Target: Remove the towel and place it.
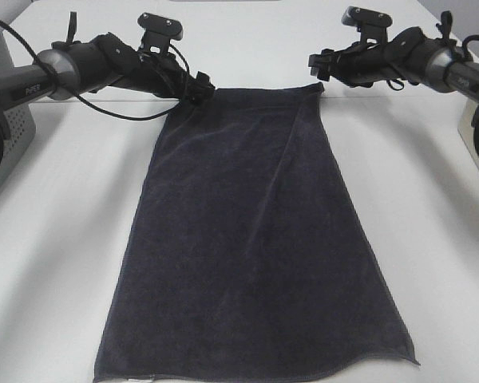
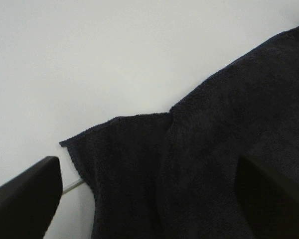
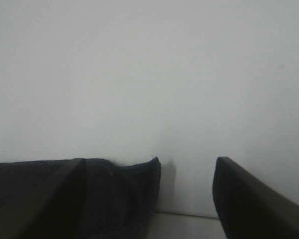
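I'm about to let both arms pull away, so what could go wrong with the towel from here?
1. The left pincer stands open over the towel corner, where the cloth is bunched; withdrawing low might snag and drag it.
2. The right pincer is open with the other corner curled up by one finger, so it may catch.
3. The towel's near edge lies close to the table front and might slide off.

Both arms reaching inward, left gripper (image 1: 201, 86) open, right gripper (image 1: 318, 65) seemingly open

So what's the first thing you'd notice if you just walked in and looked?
The big dark towel, spread flat down the middle of the white table. Next, the two black robot arms at its far corners: the left gripper over the left corner, the right gripper just above the right one, fingers open.
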You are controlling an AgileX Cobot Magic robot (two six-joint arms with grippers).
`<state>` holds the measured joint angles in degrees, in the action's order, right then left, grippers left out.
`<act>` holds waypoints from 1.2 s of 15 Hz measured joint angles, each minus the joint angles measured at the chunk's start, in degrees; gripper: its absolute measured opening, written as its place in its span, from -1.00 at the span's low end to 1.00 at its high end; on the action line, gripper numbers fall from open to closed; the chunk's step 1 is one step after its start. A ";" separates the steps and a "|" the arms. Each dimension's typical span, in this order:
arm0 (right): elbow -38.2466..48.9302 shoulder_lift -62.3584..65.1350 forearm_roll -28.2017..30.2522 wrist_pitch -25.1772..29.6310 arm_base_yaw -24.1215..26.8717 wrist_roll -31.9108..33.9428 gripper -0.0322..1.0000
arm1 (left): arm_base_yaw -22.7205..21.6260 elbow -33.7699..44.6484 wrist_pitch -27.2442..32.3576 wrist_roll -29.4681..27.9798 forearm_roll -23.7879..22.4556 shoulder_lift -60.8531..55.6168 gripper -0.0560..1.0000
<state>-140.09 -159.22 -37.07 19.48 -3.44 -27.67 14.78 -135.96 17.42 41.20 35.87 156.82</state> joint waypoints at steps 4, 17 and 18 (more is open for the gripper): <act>0.00 8.19 3.78 20.97 0.52 0.34 0.40 | -0.06 0.00 11.86 -0.63 -2.41 -4.01 0.77; 12.78 37.76 22.52 50.08 0.52 17.07 0.40 | -4.24 2.06 51.91 -42.46 -36.21 -29.51 0.77; 18.11 41.48 22.75 50.08 0.52 17.07 0.40 | -5.96 3.78 51.97 -42.91 -36.27 -31.97 0.77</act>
<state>-121.98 -117.74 -14.32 69.56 -2.92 -10.60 8.82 -132.18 69.39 -1.72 -0.40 124.85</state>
